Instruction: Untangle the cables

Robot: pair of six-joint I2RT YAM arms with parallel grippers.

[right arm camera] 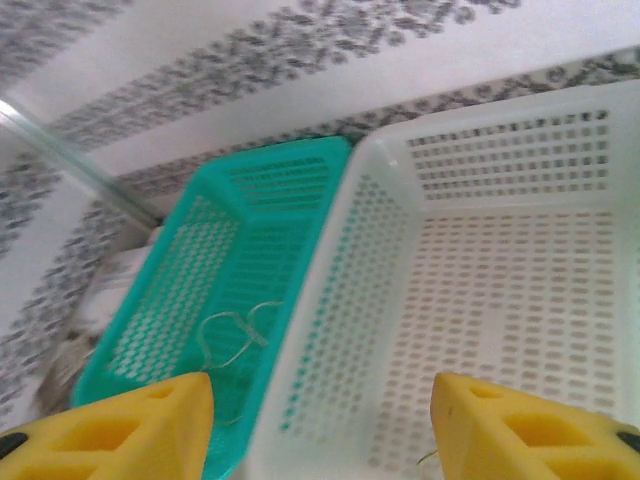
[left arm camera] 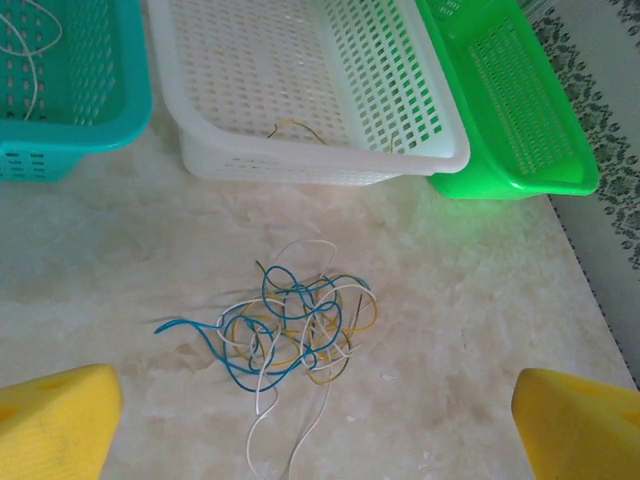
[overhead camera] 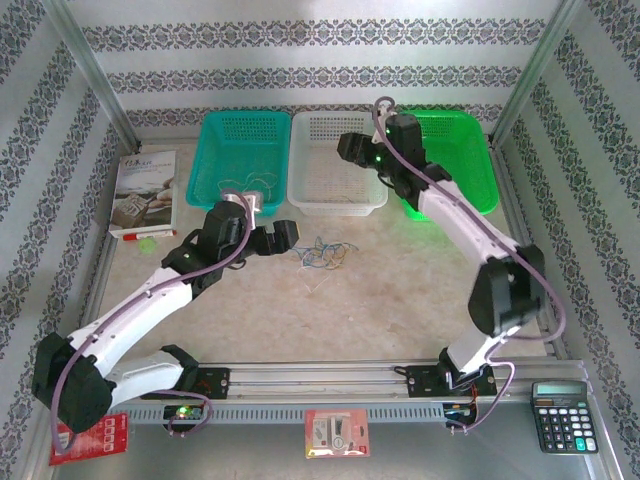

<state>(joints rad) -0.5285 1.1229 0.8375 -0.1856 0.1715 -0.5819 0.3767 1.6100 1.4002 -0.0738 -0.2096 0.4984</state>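
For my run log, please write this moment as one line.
left gripper: open, near tangled cables | right gripper: open, over white basket

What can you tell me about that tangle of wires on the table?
The tangle is a small, loose knot of very thin, limp wires, blue, white and dull yellow, looped through one another. A blue end and some white ends trail out of it. It lies flat on the pale marbled table, in front of the white basket and apart from it; nothing else touches it.
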